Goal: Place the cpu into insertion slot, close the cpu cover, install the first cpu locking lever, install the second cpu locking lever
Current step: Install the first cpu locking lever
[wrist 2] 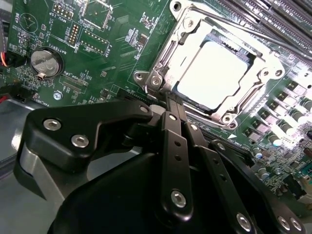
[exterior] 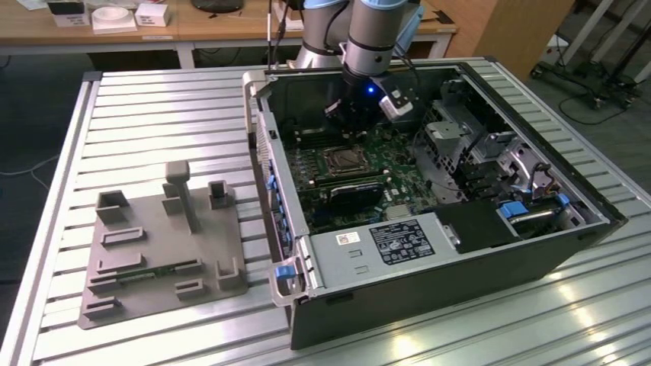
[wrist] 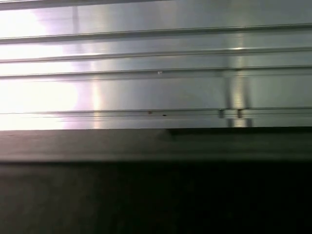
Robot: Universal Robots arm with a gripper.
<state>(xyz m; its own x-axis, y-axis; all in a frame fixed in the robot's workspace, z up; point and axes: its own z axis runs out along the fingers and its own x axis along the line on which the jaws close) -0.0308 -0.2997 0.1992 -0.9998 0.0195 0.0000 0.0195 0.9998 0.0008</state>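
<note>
Pinching nothing, the gripper [wrist 2: 170, 100] stands closed at a corner of the cpu cover [wrist 2: 261, 78], shut over the cpu [wrist 2: 214, 73] just ahead of it. Lever locking seems in hand, needing a steady push.

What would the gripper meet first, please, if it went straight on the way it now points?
Probably the near corner of the thin silvery square metal cpu cover framing the flat silvery cpu; in the second wrist view the black gripper points right at it, though the gap is hard to judge.
</note>
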